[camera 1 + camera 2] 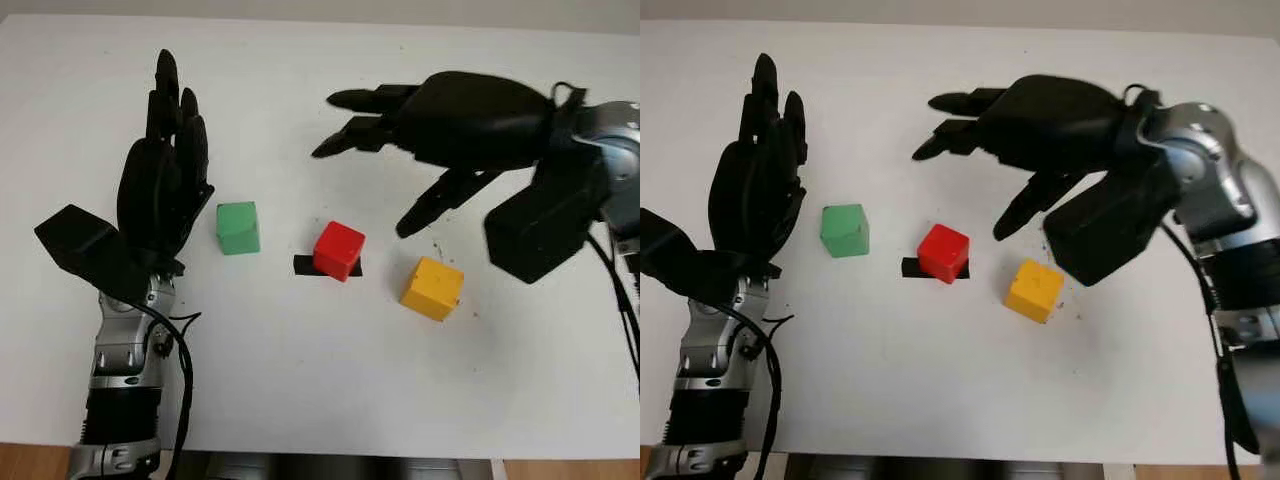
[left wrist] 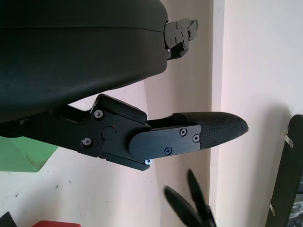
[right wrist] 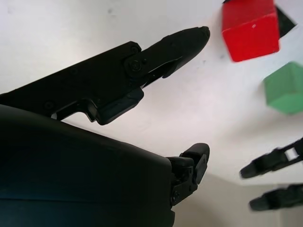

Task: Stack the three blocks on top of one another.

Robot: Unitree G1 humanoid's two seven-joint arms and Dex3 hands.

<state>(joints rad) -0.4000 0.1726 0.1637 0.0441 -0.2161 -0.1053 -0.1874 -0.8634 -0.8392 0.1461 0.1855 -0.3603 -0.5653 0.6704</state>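
Three blocks: all are sitting apart on the white counter point(image 1: 300, 380), none stacked yet.
Yellow block point(image 1: 432, 287): lying nearest the robot, on the right of the row, just below the right hand's thumb.
Red block point(image 1: 339, 249): sitting in the middle on a black mark point(image 1: 303, 266), which looks like the stacking spot.
Green block point(image 1: 238, 227): standing on the left of the row, just beside the left hand.
Left hand point(image 1: 160, 180): holding nothing, open, fingers pointing away from the robot, waiting at the green block's left.
Right hand point(image 1: 420, 135): hovering open and wide above the counter, beyond the red and yellow blocks, holding nothing.
Step in hand: judging by the layout, the first pick is being lined up, most likely the yellow block.
Next move: the right hand is needing to come down over the yellow block, close on its sides, then carry it squarely over the red one.
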